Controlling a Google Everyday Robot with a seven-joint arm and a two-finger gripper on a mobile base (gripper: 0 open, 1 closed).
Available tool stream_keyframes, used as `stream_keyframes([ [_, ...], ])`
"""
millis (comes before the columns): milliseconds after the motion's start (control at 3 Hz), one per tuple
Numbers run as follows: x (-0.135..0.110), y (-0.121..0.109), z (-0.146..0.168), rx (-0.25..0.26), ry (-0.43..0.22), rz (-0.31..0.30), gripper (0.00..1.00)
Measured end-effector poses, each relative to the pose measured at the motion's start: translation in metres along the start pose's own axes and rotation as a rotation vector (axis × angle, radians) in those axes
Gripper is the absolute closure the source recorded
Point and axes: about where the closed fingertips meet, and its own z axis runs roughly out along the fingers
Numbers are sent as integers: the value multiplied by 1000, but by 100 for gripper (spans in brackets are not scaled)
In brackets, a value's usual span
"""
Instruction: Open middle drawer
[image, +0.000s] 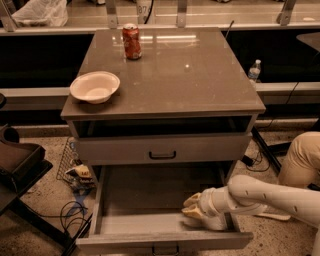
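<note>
- The middle drawer (125, 241) is pulled far out of the desk (200, 85). Its front panel is near the bottom edge of the view and its bare floor is exposed, so I judge the opening itself as good as done.
- Any further pull risks over-travel. The drawer looks close to the end of its run, and more force could jam it against its stops or drag it off its runners.
- The claw (191, 206) sits down inside the drawer at the front right, just behind the front panel. It is partly open and closing, but I cannot tell whether it has hold of anything.
- Backing straight out towards the robot could catch the claw on the inner face of the panel or on the right side wall. That would jolt or skew the drawer.
- A withdrawal that drifts inward could push the drawer partly shut again and undo the work.
- The closed drawer (215, 148) above is the next hazard. Lifting the arm (270, 197) too steeply, or too far back, could knock its lower edge.
- A hard bump would shake the desk. The soda can (132, 41) stands upright near the back and could topple, and the bowl (95, 86) lies close to the left edge and could slide off.
- On the floor, loose cables (75, 217) lie to the left and a tan shape that may be a person's leg (302, 157) is just beside the arm. A wide swing of the arm could meet the latter.
</note>
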Motion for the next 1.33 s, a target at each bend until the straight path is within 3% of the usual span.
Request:
stream_keyframes([
  [333,21,22,-1,-9,-2,48,87],
  [667,46,59,1,-25,-1,105,100],
  [1000,44,57,0,-26,-1,107,100],
  [1333,64,91,3,-56,-6,153,100],
])
